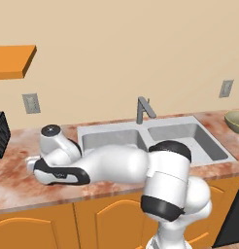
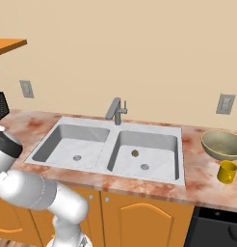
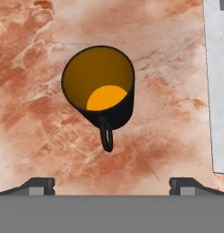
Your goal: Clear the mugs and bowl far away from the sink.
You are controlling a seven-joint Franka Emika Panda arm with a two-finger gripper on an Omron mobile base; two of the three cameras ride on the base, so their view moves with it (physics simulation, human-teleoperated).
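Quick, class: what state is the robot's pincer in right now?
Pincer: open, holding nothing; black mug stands upright on the counter ahead of it.

Base views flank the sink [image 1: 150,138] — hand view looks down, close.

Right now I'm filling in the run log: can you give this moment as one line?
gripper: open, above black mug | mug: upright on counter, not held | bowl: right of sink | yellow mug: beside bowl
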